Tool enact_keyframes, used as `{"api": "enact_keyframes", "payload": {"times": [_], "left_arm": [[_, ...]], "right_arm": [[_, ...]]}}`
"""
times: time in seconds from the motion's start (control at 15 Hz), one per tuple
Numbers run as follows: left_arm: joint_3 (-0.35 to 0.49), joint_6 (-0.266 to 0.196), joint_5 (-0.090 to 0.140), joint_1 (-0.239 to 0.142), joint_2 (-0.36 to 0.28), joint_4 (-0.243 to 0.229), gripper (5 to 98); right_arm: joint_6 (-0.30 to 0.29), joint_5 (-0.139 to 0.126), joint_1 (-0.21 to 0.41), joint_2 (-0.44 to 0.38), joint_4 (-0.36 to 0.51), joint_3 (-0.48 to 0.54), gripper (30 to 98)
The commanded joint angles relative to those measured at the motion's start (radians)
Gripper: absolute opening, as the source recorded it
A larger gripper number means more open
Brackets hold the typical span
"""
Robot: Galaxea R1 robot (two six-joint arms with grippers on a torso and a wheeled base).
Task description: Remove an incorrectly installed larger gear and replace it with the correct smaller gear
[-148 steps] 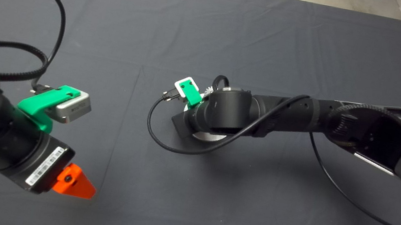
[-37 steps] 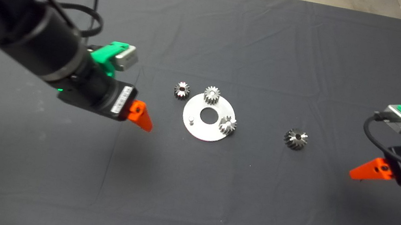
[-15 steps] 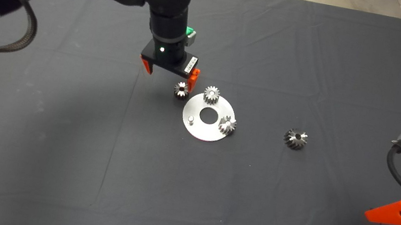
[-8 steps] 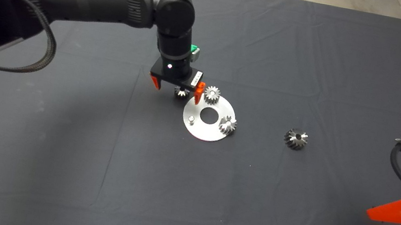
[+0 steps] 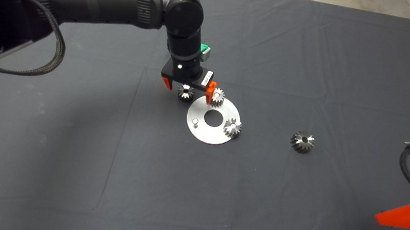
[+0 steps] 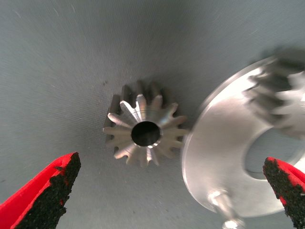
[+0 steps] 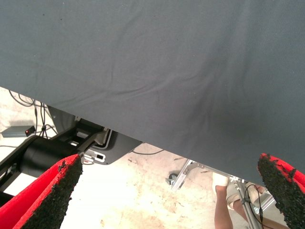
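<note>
With my left tool (image 5: 188, 86) spread open over the small dark-flanked steel gear (image 5: 185, 93), I should centre it, clear of the round silver plate (image 5: 198, 130), before closing.

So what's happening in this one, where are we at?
The left gripper hangs open over the smaller gear, which lies on the mat beside the round metal plate; nothing is gripped yet. Two pale gears sit on the plate, and one pin stands bare. The larger gear lies on the mat to the right. The right gripper waits open at the right edge.
</note>
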Motion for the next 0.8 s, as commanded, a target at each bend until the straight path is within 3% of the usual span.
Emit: {"api": "enact_keyframes", "payload": {"times": [0.0,0.27,0.47,0.73], "left_arm": [[-0.007,0.012,0.0,-0.011,0.004,-0.001,98.3],[-0.02,0.032,-0.001,-0.003,0.004,-0.001,98.3],[-0.029,0.05,-0.033,-0.003,0.004,-0.002,98.3],[-0.062,0.053,-0.033,-0.002,0.019,-0.001,95.1]], "right_arm": [[0.006,0.001,0.021,-0.001,0.038,0.002,97.1],[0.006,0.002,0.021,-0.001,0.037,0.002,97.1],[0.006,0.001,0.021,-0.001,0.037,0.002,97.1],[0.006,0.002,0.022,-0.001,0.037,0.002,97.1]]}}
